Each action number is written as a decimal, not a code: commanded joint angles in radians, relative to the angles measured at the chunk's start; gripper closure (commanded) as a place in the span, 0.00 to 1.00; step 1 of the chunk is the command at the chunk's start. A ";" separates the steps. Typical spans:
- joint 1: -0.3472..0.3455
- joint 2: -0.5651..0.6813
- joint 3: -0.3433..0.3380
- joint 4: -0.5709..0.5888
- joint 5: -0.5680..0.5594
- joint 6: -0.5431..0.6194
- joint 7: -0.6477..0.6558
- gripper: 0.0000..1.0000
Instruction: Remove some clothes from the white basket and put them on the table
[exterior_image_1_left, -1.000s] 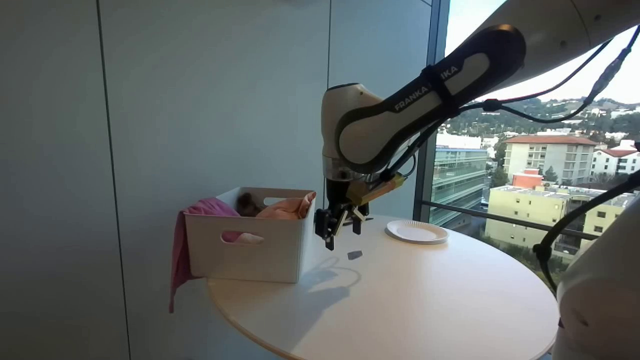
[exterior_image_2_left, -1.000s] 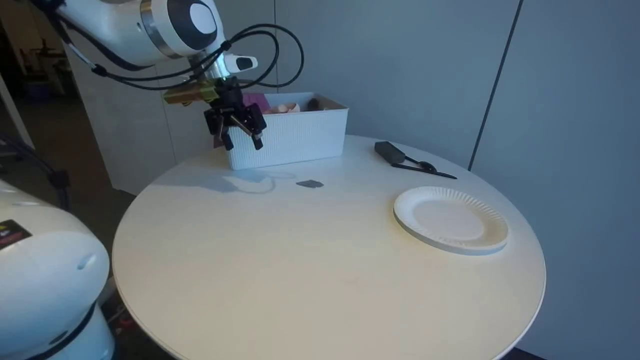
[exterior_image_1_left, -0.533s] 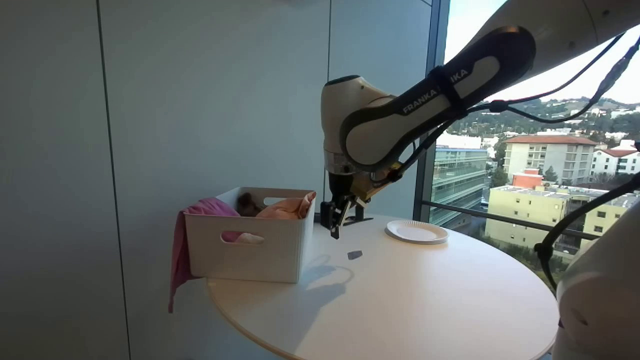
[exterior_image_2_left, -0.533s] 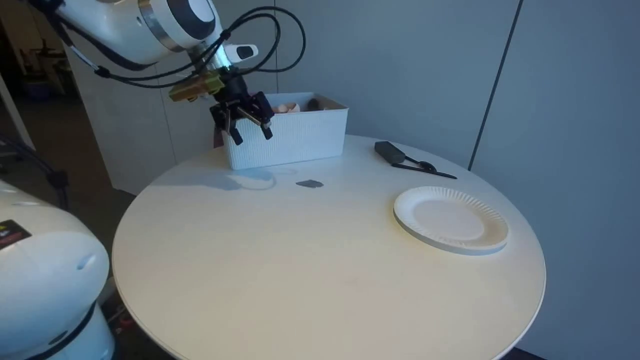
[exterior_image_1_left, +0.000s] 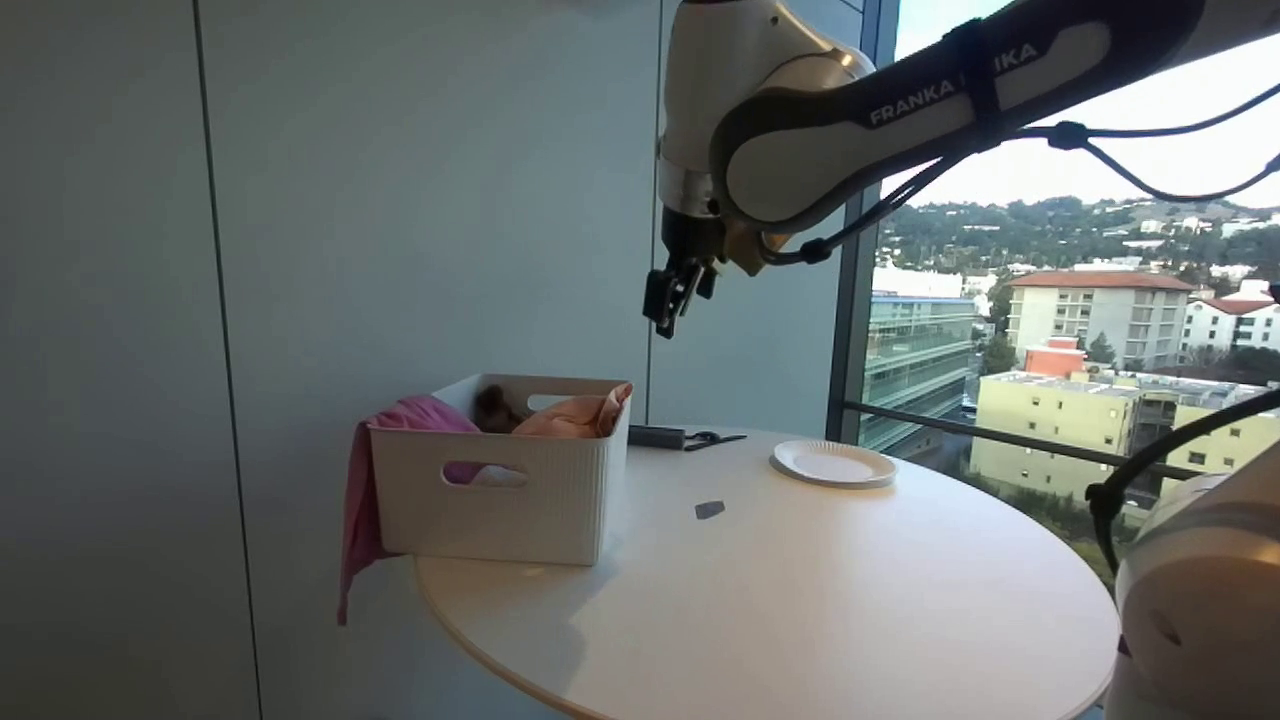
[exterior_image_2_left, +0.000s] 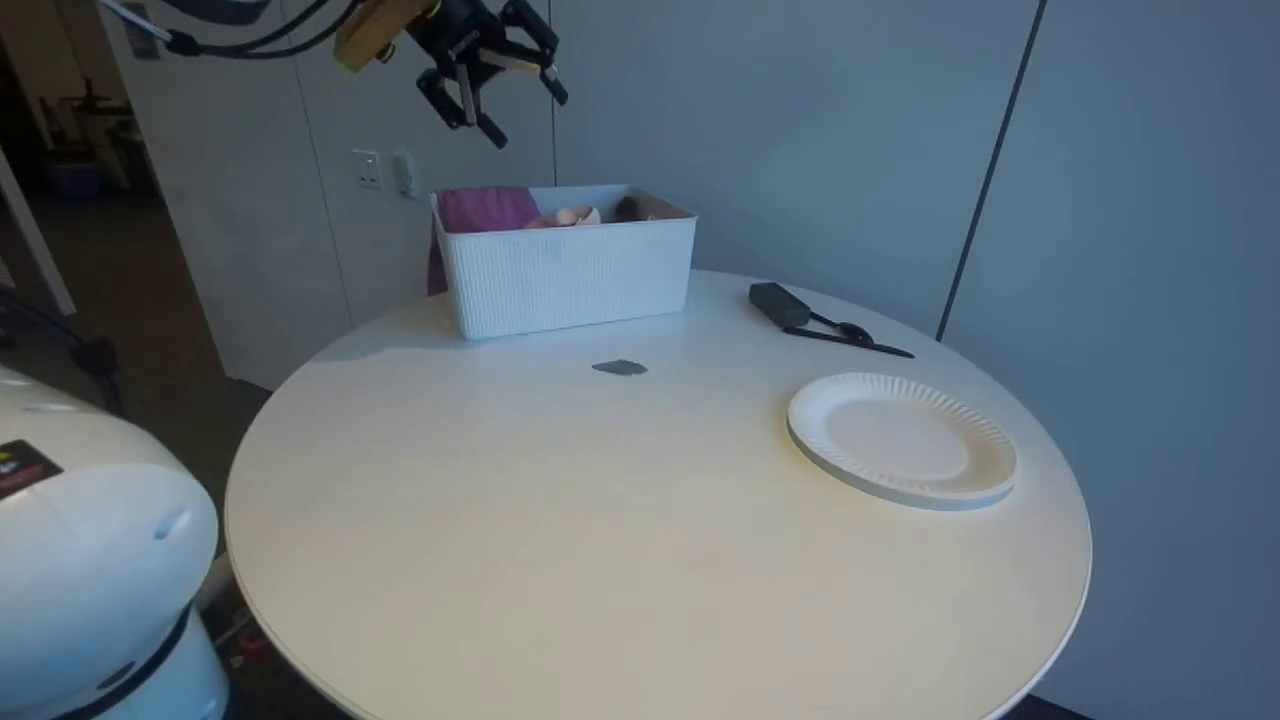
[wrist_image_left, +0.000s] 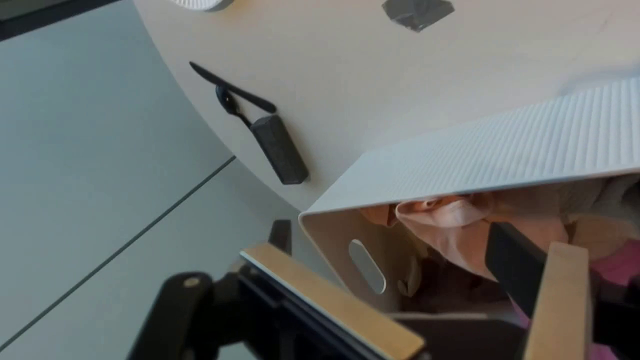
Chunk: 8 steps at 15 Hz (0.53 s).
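Presently the pincer (exterior_image_2_left: 531, 120) hangs released in midair at the end of the arm (exterior_image_1_left: 900, 110), its fingers (wrist_image_left: 515, 265) spread well apart. Lower than it, and apart from it, the white basket (exterior_image_2_left: 570, 275) stands upright on the surface (exterior_image_2_left: 650, 560); whether the pincer is squarely over the basket's opening, I cannot tell. The clothes (exterior_image_2_left: 487, 208) are at that basket, below the pincer's level: a peach cloth (wrist_image_left: 450, 230) lies bunched inside against the ribbed long wall, and a magenta cloth (exterior_image_1_left: 425, 413) drapes over the rim, its end hanging outside, lower than the surface's edge. A dark brown bundle (exterior_image_1_left: 493, 410), too small to make out, sits inside too. Farther out from the pincer, a grey patch (exterior_image_2_left: 620, 368) lies flat on the surface, near the basket's ribbed side. Beyond that come a dark block (wrist_image_left: 279, 150), a black spoon (wrist_image_left: 226, 100) whose handle runs up to the block, and a black knife (wrist_image_left: 232, 86) just beside the spoon. Farthest from the pincer on the surface rests a white plate (exterior_image_2_left: 900, 440) with a fluted rim. Past the surface, well away from the pincer, a window (exterior_image_1_left: 1050, 240) shows buildings (exterior_image_1_left: 1100, 308).
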 joint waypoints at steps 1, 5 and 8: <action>0.020 0.106 -0.046 0.136 -0.032 0.139 -0.132 0.00; 0.055 0.297 -0.089 0.290 0.039 0.336 -0.278 0.00; 0.119 0.462 -0.125 0.423 0.200 0.408 -0.438 0.00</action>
